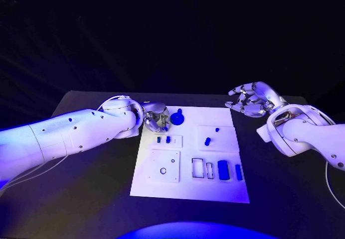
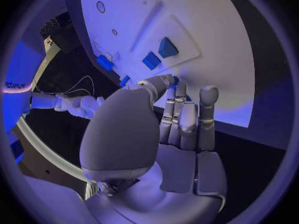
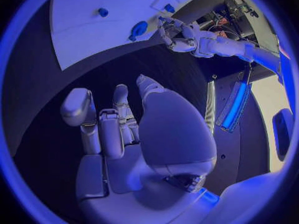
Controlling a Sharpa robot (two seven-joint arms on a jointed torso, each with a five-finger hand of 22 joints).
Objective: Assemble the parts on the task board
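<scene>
A black table [image 1: 86,199] carries the white board [image 1: 216,189] at its middle. At the board's far left corner the left hand [image 1: 156,120] holds a small blue part beside a round blue one. The right hand [image 1: 249,99] hovers off the board's far right corner, fingers curled in, holding nothing. More blue parts [image 1: 223,170] stand near the board's front right.

This looks like a robotics lab or test cell. A matte black table [image 1: 86,199] stands in a darkened room under blue light, bearing a flat white task board [image 1: 216,186] with cut-out slots and small blue plastic parts [image 1: 224,170]. Beyond the table edge, the right wrist view shows a cluttered equipment rack with cables [image 3: 239,7].
</scene>
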